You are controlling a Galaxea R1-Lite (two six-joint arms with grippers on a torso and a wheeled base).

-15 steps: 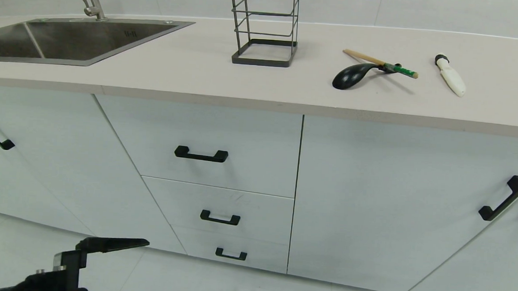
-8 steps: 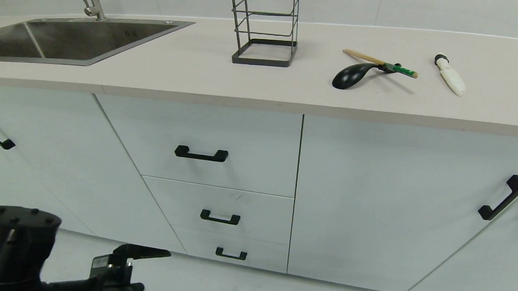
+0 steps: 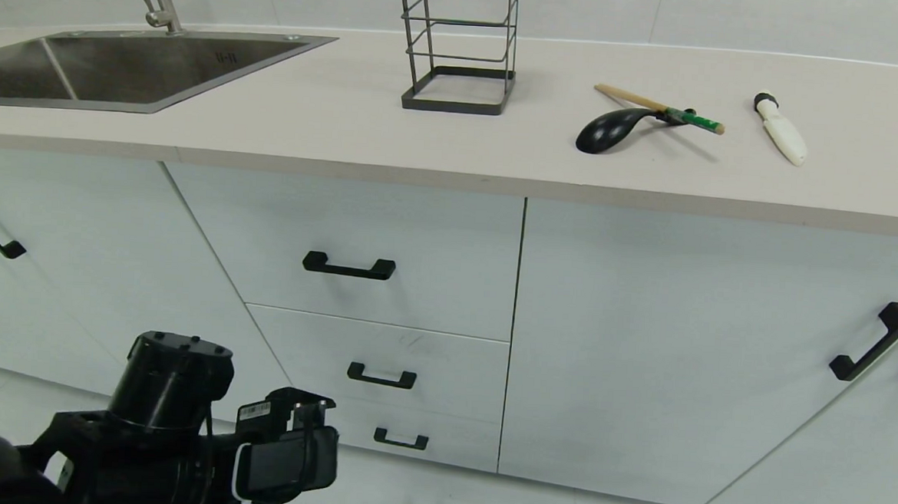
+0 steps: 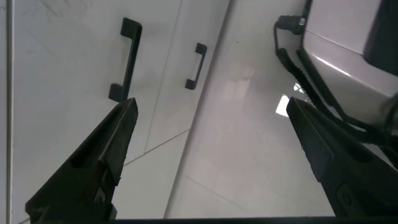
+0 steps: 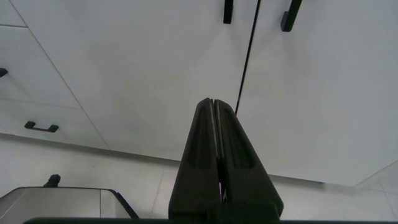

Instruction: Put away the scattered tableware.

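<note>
On the counter (image 3: 332, 127), head view: your spoon (image 3: 611, 130), chopsticks (image 3: 659, 108) and white utensil (image 3: 783, 132) lie loose to the right of the rack (image 3: 460, 49), the chopsticks touching the spoon's handle; none is stowed.
Left arm (image 3: 169, 391), head view: low by the drawers (image 3: 419, 235), well below the counter, likely moving in to open one.
Left wrist view: left gripper (image 4: 211, 155) spread wide, holding nothing, ready to take a drawer handle.
Right wrist view: right gripper (image 5: 217, 155) pressed closed, empty, facing the cabinet doors (image 5: 155, 74).
</note>
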